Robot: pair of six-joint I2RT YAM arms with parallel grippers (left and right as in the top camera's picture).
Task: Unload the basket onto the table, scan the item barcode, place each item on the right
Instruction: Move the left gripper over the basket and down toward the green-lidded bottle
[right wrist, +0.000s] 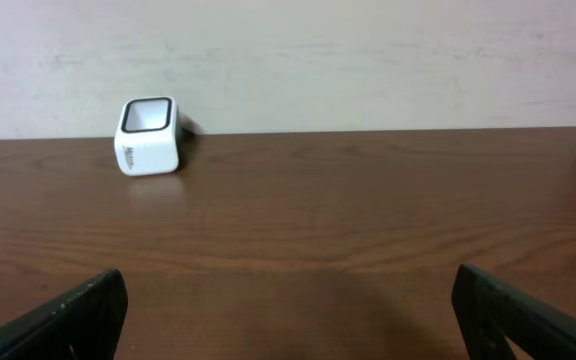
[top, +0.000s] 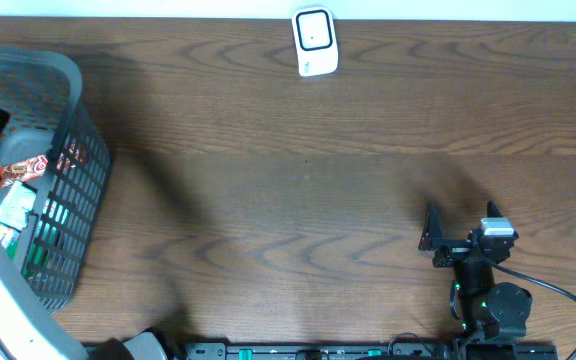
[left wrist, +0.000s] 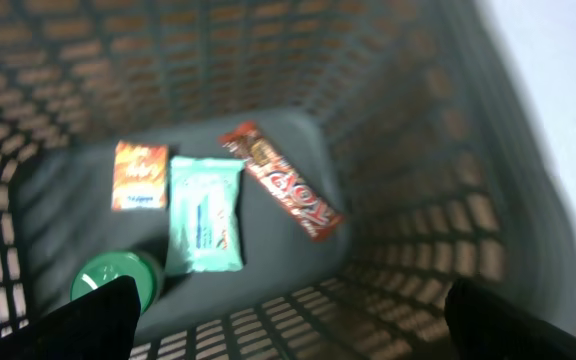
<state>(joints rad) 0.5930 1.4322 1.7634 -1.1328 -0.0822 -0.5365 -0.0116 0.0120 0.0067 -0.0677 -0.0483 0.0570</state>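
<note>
Apparently the start only: the left gripper (left wrist: 290, 300) hangs wide open and empty above the basket (left wrist: 418, 120), scanner (top: 315, 42) at top centre unused.

Even light, soft shadows, left-wrist view blurred

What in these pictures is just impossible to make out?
Left wrist view: print and any barcode on the orange packet, mint packet and chocolate bar, lost to blur.
Left wrist view: green tub, partly behind the left fingers.
Overhead: basket, cut off by the left edge.
Overhead and right wrist: scanner lettering, too small.
</note>
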